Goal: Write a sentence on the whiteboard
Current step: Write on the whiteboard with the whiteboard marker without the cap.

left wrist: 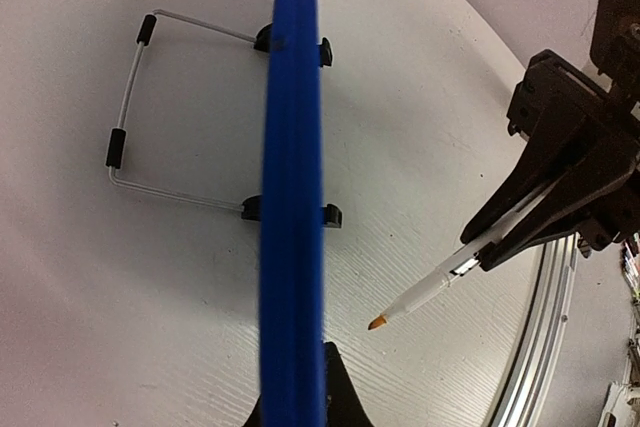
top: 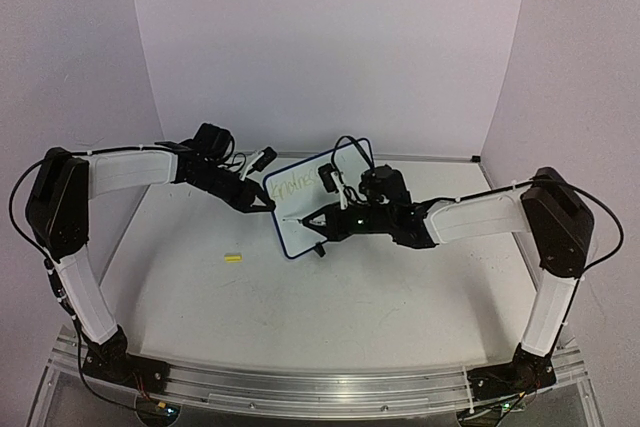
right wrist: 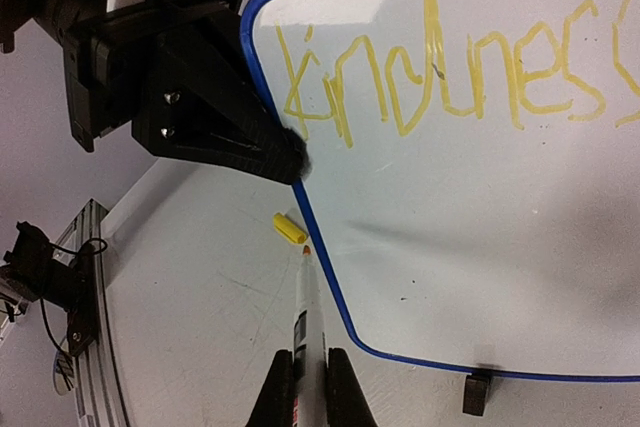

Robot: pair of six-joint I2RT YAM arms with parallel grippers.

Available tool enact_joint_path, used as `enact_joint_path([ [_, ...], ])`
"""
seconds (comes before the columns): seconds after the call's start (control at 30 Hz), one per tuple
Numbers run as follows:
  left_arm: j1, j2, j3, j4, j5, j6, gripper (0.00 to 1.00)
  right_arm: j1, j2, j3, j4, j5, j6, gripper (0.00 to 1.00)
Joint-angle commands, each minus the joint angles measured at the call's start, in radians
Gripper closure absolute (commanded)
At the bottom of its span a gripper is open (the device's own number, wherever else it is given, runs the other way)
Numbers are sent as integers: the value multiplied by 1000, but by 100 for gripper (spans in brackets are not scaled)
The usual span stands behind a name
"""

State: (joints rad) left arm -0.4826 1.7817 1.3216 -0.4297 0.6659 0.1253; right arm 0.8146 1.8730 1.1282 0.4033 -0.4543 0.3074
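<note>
The whiteboard (top: pixel 300 239) stands tilted on the table, its face (right wrist: pixel 470 207) turned toward the right arm. The sentence (right wrist: pixel 440 77) is one yellow word, "Kindness", on the upper part of the board (top: pixel 300 185). My left gripper (top: pixel 266 205) is shut on the board's left blue rim (left wrist: pixel 290 197), with one black finger (right wrist: pixel 260 142) showing over the edge. My right gripper (right wrist: pixel 310 387) is shut on a white marker (right wrist: pixel 308 307). The marker's orange tip (left wrist: pixel 377 323) hangs just off the board's lower left edge, apart from its face.
A yellow marker cap (top: pixel 233 258) lies on the table left of the board, well away from the marker tip (right wrist: pixel 290 229). The wire stand (left wrist: pixel 130 137) and black clip feet (right wrist: pixel 478 392) sit behind and under the board. An aluminium rail (top: pixel 320 387) runs along the near edge.
</note>
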Motion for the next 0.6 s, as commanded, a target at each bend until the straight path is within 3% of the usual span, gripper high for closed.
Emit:
enact_joint_path([
  [0.0,4,5,33,-8,-3,11,100,6,34,52,53,-17,13,100],
  [0.57,5,11,36,-12,-3,19,100,6,88,97,80,51,36,100],
])
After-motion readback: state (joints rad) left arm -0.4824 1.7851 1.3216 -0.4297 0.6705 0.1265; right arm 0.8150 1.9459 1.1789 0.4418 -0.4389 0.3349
